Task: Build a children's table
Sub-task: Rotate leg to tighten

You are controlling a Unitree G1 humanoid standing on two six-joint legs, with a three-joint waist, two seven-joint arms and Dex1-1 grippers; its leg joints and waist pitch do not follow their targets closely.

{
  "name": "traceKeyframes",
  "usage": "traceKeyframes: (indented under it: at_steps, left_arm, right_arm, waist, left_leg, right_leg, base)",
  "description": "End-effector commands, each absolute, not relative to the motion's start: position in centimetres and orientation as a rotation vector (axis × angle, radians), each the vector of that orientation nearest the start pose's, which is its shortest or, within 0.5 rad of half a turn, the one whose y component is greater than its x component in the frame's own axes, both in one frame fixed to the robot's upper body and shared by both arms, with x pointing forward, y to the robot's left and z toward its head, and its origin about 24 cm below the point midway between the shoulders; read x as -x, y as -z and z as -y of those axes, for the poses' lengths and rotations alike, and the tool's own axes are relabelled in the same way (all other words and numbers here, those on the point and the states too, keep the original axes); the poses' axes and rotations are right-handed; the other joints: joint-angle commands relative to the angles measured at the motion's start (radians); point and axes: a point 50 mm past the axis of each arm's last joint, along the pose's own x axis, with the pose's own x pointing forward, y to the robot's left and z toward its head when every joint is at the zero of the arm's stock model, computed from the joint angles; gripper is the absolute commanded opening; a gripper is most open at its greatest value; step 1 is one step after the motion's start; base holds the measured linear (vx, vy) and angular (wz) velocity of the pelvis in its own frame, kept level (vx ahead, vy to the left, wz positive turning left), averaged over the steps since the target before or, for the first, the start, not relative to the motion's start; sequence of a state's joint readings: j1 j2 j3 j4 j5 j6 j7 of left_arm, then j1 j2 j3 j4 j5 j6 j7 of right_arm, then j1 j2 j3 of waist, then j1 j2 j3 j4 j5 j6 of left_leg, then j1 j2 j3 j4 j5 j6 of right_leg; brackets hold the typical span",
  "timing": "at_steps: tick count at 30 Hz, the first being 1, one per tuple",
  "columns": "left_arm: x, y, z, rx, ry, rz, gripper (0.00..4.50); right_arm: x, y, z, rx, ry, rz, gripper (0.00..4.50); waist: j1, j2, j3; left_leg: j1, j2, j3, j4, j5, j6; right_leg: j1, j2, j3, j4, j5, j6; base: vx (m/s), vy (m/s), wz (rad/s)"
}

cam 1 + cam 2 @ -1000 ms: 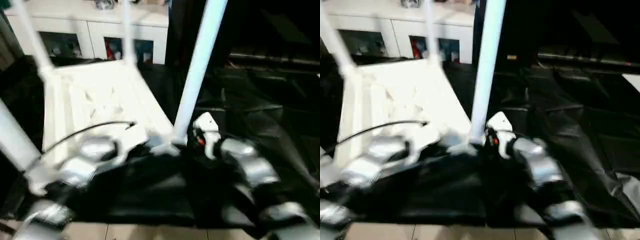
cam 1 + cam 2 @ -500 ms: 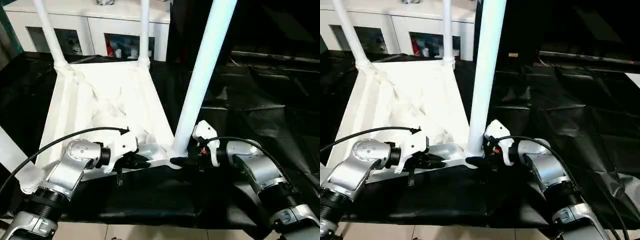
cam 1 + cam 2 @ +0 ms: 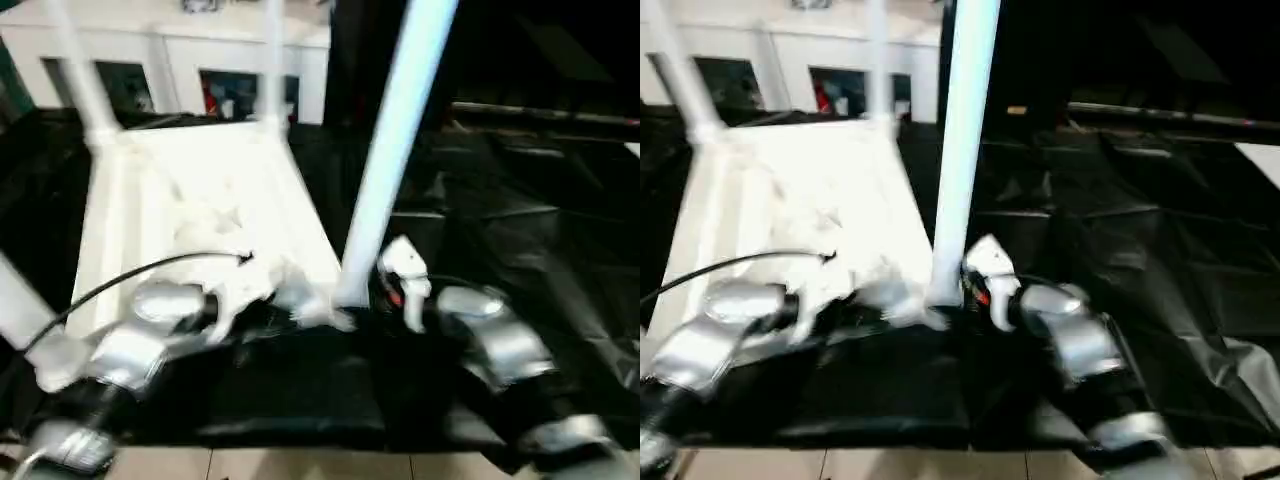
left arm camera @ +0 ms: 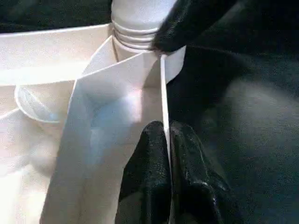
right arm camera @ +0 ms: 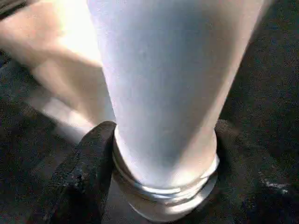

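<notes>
Left tool [image 4: 167, 140] pinching tabletop rim [image 4: 163, 98], right tool [image 5: 159, 154] around leg [image 5: 168, 84] base — no readable writing

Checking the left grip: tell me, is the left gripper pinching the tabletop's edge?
Yes, the left gripper has its two fingers closed on the tabletop's thin rim.

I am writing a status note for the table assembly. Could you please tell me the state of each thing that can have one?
Table top: upside down on the black cover, ribbed underside up.
Near right leg: upright in its corner socket.
Two far legs: upright in their sockets.
Left gripper: fingers pinched on the table top's edge wall.
Right gripper: fingers on either side of the near right leg's base.
</notes>
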State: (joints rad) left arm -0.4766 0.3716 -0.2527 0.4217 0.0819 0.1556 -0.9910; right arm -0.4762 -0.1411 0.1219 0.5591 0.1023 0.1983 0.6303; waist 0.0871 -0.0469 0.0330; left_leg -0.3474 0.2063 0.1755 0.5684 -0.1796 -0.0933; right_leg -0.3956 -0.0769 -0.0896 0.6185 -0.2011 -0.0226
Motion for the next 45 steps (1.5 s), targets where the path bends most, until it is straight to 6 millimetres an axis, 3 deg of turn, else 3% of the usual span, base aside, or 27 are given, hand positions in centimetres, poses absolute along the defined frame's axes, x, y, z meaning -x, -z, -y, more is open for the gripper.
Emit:
traceKeyframes:
  at_steps: [1, 3, 6, 7, 10, 12, 13, 18, 21, 23, 24, 26, 31, 38, 45]
  left_arm:
    - [-30.8, -2.9, -13.0, -0.402, 1.043, -0.434, 0.0]
    - [-31.4, -2.8, -12.0, -0.399, 0.992, -0.431, 0.0]
    - [-32.1, -2.6, -10.5, -0.397, 0.936, -0.433, 0.0]
    - [-32.4, -2.6, -9.7, -0.397, 0.923, -0.433, 0.0]
    - [-32.4, -2.5, -8.4, -0.405, 0.955, -0.418, 0.0]
    - [-32.1, -2.4, -8.2, -0.404, 0.989, -0.409, 0.0]
    - [-32.0, -2.4, -8.2, -0.405, 0.99, -0.409, 0.0]
    - [-31.6, -2.6, -9.5, -0.412, 1.032, -0.381, 0.0]
    - [-31.2, -2.9, -10.0, -0.403, 1.078, -0.358, 0.0]
    - [-30.9, -3.2, -10.6, -0.388, 1.113, -0.359, 0.0]
    - [-30.7, -3.4, -11.2, -0.397, 1.142, -0.357, 0.0]
    - [-30.6, -3.5, -11.5, -0.4, 1.159, -0.356, 0.0]
    - [-29.4, -4.2, -12.9, -0.377, 1.293, -0.357, 0.0]
    - [-28.0, -4.8, -13.6, -0.333, 1.401, -0.366, 0.0]
    - [-27.8, -4.7, -13.7, -0.328, 1.406, -0.375, 0.0]
  right_arm:
    - [-32.3, -1.4, 11.4, 0.012, -0.582, -0.401, 2.77]
    - [-32.4, -0.8, 10.9, 0.019, -0.502, -0.415, 2.77]
    - [-32.3, -0.1, 10.0, 0.037, -0.443, -0.425, 2.77]
    - [-32.3, 0.1, 9.3, 0.051, -0.451, -0.425, 2.77]
    - [-32.4, 0.1, 8.2, 0.059, -0.479, -0.421, 2.77]
    - [-32.7, -0.4, 8.0, -0.004, -0.474, -0.4, 2.77]
    - [-32.7, -0.4, 8.0, -0.009, -0.475, -0.397, 3.32]
    - [-33.5, -2.2, 9.2, -0.042, -0.521, -0.296, 3.64]
    - [-33.7, -3.1, 9.6, -0.039, -0.606, -0.264, 3.98]
    - [-33.2, -3.7, 9.8, -0.008, -0.744, -0.26, 3.98]
    - [-32.3, -4.1, 10.1, 0.071, -0.909, -0.252, 3.98]
    - [-31.8, -4.1, 10.2, 0.099, -0.982, -0.261, 3.98]
    - [-30.2, -4.5, 11.8, 0.203, -1.197, -0.324, 3.98]
    - [-29.7, -4.8, 12.3, 0.213, -1.259, -0.358, 3.98]
    - [-29.5, -4.2, 12.3, 0.233, -1.267, -0.389, 3.98]
  waist:
    - [0.004, -0.006, -0.042]
    - [0.003, -0.006, -0.04]
    - [0.003, -0.004, -0.036]
    - [0.005, 0.001, -0.038]
    - [0.008, -0.004, -0.041]
    - [0.008, -0.003, -0.042]
    - [0.009, -0.005, -0.043]
    - [0.01, -0.008, -0.043]
    - [0.009, -0.008, -0.046]
    - [0.008, -0.008, -0.049]
    - [0.011, -0.008, -0.048]
    - [0.015, -0.009, -0.047]
    - [0.02, -0.01, -0.042]
    - [0.018, -0.01, -0.043]
    - [0.018, -0.012, -0.048]
  left_leg:
    - [0.003, 0.026, -0.008, -0.065, -0.2, -0.006]
    - [0.007, 0.026, -0.005, -0.066, -0.211, -0.008]
    - [0.015, 0.024, -0.008, -0.069, -0.282, -0.008]
    - [0.018, 0.024, -0.009, -0.068, -0.283, -0.009]
    - [0.017, 0.024, -0.01, -0.07, -0.27, -0.001]
    - [0.009, 0.024, -0.01, -0.071, -0.258, 0.009]
    - [0.008, 0.024, -0.01, -0.071, -0.251, 0.014]
    - [0.004, 0.025, -0.01, -0.071, -0.244, 0.028]
    - [0.0, 0.026, -0.009, -0.07, -0.206, 0.038]
    - [-0.003, 0.026, -0.006, -0.065, -0.154, 0.058]
    - [-0.004, 0.026, -0.005, -0.063, -0.144, 0.068]
    - [-0.004, 0.027, -0.004, -0.061, -0.138, 0.085]
    - [-0.001, 0.029, -0.004, -0.066, -0.17, 0.071]
    - [0.001, 0.032, -0.004, -0.066, -0.165, 0.06]
    - [-0.002, 0.03, -0.003, -0.061, -0.126, 0.062]
  right_leg:
    - [0.044, -0.075, 0.057, -0.091, -0.335, -0.111]
    - [0.038, -0.073, 0.059, -0.097, -0.345, -0.102]
    - [0.034, -0.077, 0.057, -0.112, -0.455, -0.071]
    - [0.034, -0.08, 0.058, -0.112, -0.451, -0.071]
    - [0.036, -0.076, 0.058, -0.106, -0.392, -0.079]
    - [0.042, -0.077, 0.059, -0.099, -0.347, -0.091]
    - [0.043, -0.078, 0.058, -0.098, -0.342, -0.092]
    - [0.045, -0.081, 0.058, -0.102, -0.368, -0.082]
    - [0.049, -0.078, 0.058, -0.093, -0.301, -0.1]
    - [0.053, -0.074, 0.059, -0.081, -0.192, -0.133]
    - [0.054, -0.073, 0.058, -0.08, -0.171, -0.139]
    - [0.056, -0.073, 0.058, -0.079, -0.151, -0.135]
    - [0.051, -0.074, 0.057, -0.088, -0.243, -0.13]
    - [0.051, -0.072, 0.058, -0.079, -0.199, -0.162]
    - [0.054, -0.071, 0.058, -0.072, -0.144, -0.169]
  base:
    - [0.0, 0.0, 0.0]
    - [0.0, 0.0, 0.0]
    - [0.0, 0.0, 0.0]
    - [0.0, 0.0, 0.0]
    - [0.0, 0.0, 0.0]
    - [0.0, 0.0, 0.0]
    - [0.0, 0.0, 0.0]
    - [0.0, 0.0, 0.0]
    - [0.0, 0.0, 0.0]
    - [0.0, 0.0, 0.0]
    - [0.0, 0.0, 0.0]
    - [0.0, 0.0, 0.0]
    - [0.0, 0.0, 0.0]
    - [0.0, 0.0, 0.0]
    - [0.0, 0.0, 0.0]
